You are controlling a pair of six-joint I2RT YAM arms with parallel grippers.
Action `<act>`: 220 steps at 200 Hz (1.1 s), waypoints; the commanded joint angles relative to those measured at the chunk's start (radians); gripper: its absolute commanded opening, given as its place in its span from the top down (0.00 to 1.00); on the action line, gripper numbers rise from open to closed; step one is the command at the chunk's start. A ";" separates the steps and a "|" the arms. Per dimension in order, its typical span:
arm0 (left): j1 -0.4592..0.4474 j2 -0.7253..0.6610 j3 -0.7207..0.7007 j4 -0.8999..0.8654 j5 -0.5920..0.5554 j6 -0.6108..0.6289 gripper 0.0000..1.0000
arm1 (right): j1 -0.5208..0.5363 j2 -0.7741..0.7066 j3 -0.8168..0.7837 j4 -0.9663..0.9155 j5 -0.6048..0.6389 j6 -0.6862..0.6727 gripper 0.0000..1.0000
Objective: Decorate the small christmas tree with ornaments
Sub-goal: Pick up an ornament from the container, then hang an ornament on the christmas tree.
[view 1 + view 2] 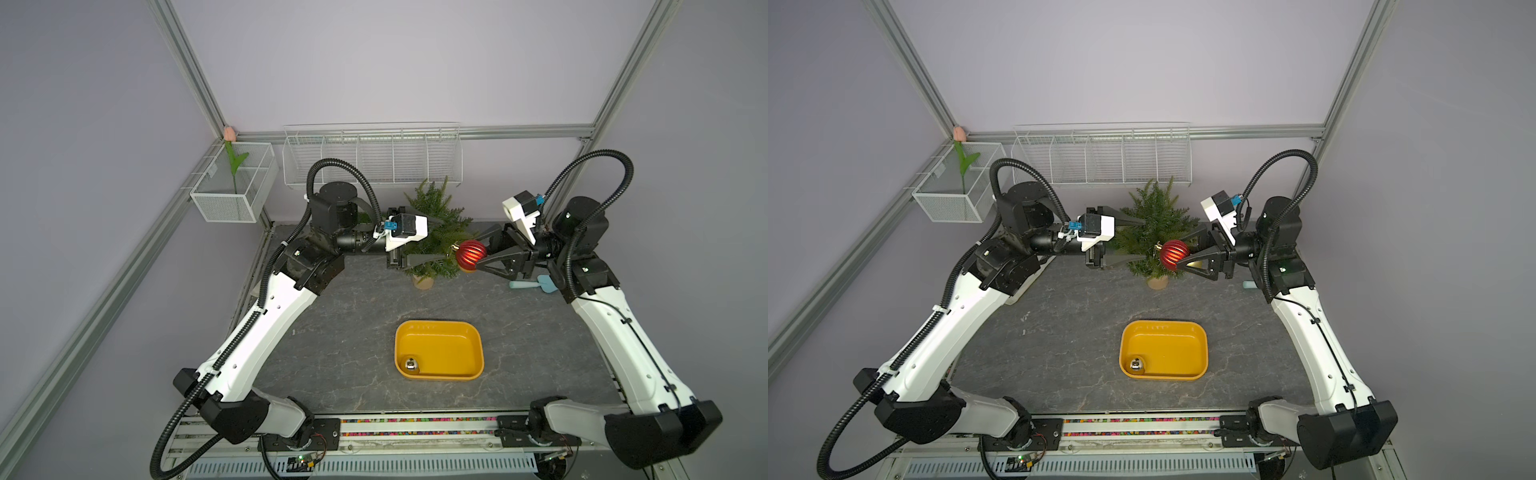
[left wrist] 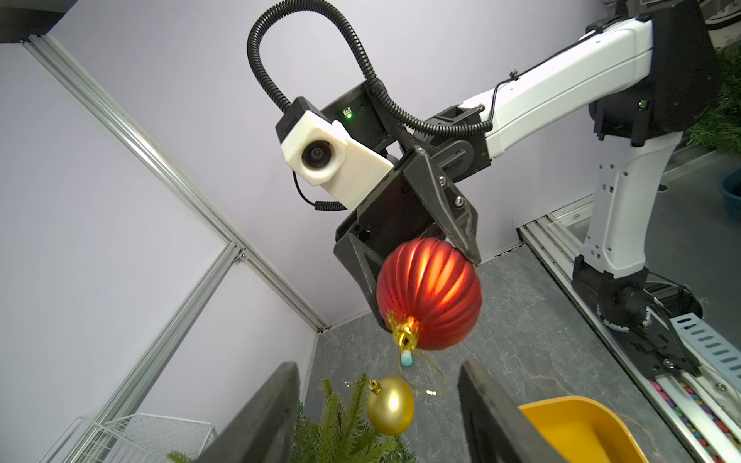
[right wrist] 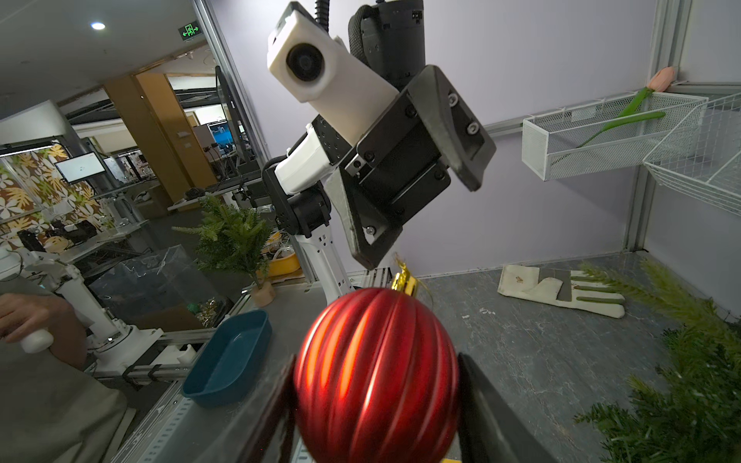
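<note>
The right tool (image 1: 473, 258) clamps the ribbed shiny red bauble (image 1: 471, 253) in the air, well above the table and clear of the small green artificial christmas tree (image 1: 432, 208), its gold cap toward the left tool. The left tool (image 1: 443, 239) stands wide, jaws in the air facing the red bauble, gripping nothing; a smooth gold bauble (image 2: 391, 405) hangs on a branch tip. A small mirror-silver bauble (image 1: 411, 365) lies in the yellow plastic tray (image 1: 457, 332), well in front of the tree.

Robotics lab, aluminium-framed test cell (image 1: 198, 79) with lilac walls (image 1: 374, 62), further robot rig (image 3: 68, 280), monitor (image 3: 80, 166), green exit sign (image 3: 190, 30) beyond
</note>
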 commanded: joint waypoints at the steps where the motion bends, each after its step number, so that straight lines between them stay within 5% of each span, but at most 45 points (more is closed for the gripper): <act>1: -0.003 0.022 0.032 -0.074 -0.007 0.011 0.36 | -0.010 -0.014 -0.012 -0.035 0.070 -0.142 0.50; 25: -0.003 0.000 -0.027 0.029 -0.160 -0.048 0.36 | -0.010 0.012 0.080 -0.307 0.247 -0.374 0.49; 62: -0.003 -0.052 -0.148 0.172 -0.404 -0.096 0.38 | -0.055 0.110 0.182 -0.344 0.404 -0.383 0.53; 92: -0.003 -0.109 -0.288 0.300 -0.557 -0.166 0.38 | -0.084 0.201 0.248 -0.244 0.406 -0.316 0.52; 147: -0.003 -0.198 -0.482 0.356 -0.616 -0.201 0.37 | -0.086 0.379 0.428 -0.200 0.374 -0.297 0.53; 220: -0.003 -0.210 -0.523 0.337 -0.632 -0.193 0.37 | -0.076 0.539 0.556 -0.039 0.341 -0.176 0.51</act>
